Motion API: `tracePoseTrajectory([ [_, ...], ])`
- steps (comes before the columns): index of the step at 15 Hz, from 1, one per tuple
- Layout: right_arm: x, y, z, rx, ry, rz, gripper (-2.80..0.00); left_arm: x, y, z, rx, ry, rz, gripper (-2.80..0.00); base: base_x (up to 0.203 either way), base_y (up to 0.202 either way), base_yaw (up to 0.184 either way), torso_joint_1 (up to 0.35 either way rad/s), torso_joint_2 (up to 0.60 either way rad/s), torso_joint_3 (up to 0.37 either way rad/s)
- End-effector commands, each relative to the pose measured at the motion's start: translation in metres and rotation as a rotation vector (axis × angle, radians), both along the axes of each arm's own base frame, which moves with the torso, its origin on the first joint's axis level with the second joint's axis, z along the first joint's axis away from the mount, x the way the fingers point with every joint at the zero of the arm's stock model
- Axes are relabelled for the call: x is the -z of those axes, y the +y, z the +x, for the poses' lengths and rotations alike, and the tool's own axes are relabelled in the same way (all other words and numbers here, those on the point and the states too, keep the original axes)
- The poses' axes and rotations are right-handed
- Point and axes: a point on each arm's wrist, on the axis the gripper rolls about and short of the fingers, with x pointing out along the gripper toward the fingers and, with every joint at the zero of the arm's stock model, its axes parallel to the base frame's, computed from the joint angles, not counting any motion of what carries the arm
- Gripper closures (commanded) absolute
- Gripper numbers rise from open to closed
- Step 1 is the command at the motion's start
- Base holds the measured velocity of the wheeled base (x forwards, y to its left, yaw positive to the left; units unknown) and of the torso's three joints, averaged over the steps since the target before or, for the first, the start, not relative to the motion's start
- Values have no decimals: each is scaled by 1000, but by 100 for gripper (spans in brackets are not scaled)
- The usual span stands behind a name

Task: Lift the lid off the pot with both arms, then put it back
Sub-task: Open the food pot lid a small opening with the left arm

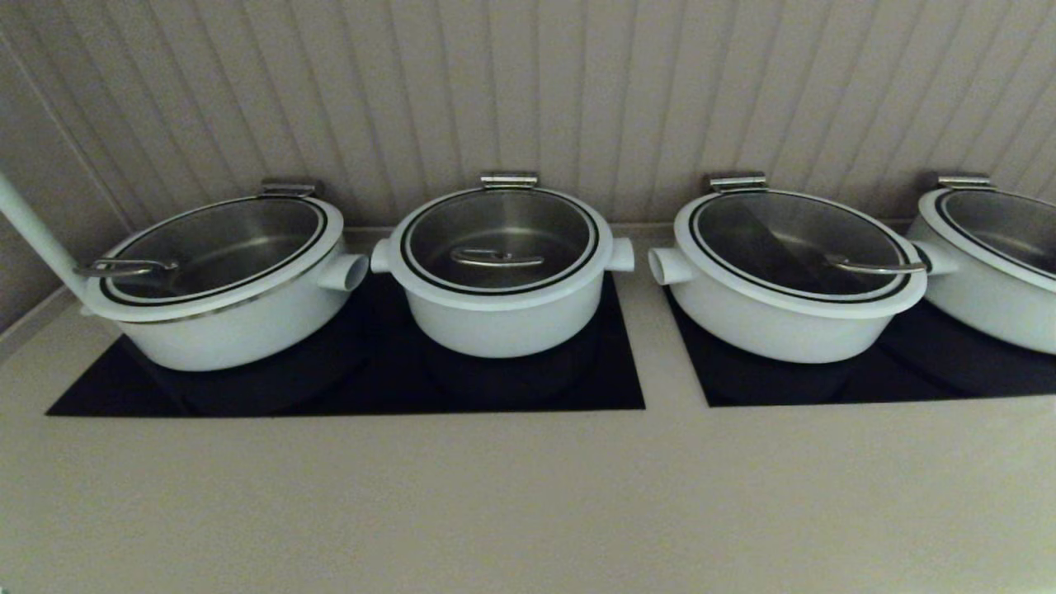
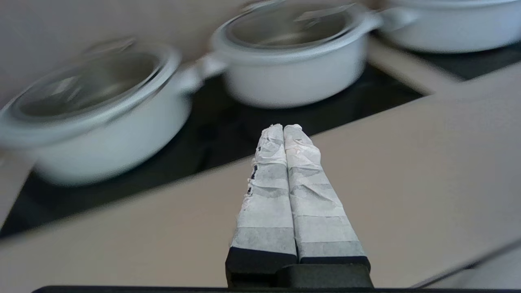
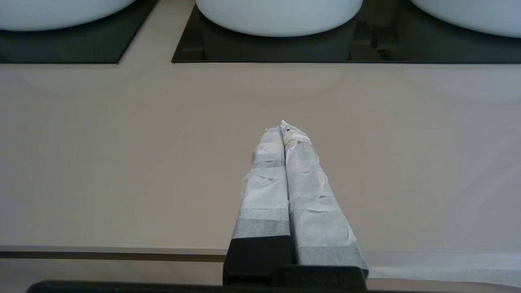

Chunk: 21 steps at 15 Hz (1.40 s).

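The pot (image 1: 503,318) is the small deep white one, second from the left on the black hob. Its glass lid (image 1: 569,227) lies closed on it, with the steel bar handle (image 1: 497,258) in the middle and a steel hinge (image 1: 509,179) at the back. Neither arm shows in the head view. My left gripper (image 2: 283,127) is shut and empty, low over the beige counter, short of the pot (image 2: 293,77) and its lid (image 2: 289,24). My right gripper (image 3: 282,126) is shut and empty over the counter, well back from the hobs.
Wider white pots stand to the left (image 1: 231,322) and right (image 1: 784,313), with a fourth at the far right (image 1: 990,289). A beige counter strip (image 1: 656,346) parts the two black hobs. A white pole (image 1: 33,231) leans at the far left. A panelled wall stands behind.
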Motion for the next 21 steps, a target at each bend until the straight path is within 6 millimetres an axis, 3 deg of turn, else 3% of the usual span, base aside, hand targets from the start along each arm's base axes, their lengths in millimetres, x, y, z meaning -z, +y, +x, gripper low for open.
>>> tracePoseTrajectory([
  [1,0,0,0,-1,2,-1,0,-32,-3,22,123,74,17,0,0,0,0,0,0,0],
  [4,0,0,0,-1,2,-1,0,-53,-6,44,274,127,42,0,0,0,0,0,0,0],
  [9,0,0,0,-1,2,-1,0,-66,-11,89,378,219,122,0,0,0,0,0,0,0],
  [16,0,0,0,-1,2,-1,0,-46,-18,110,459,347,140,0,0,0,0,0,0,0],
  [21,0,0,0,-1,2,-1,0,-31,-33,146,541,473,146,0,0,0,0,0,0,0],
])
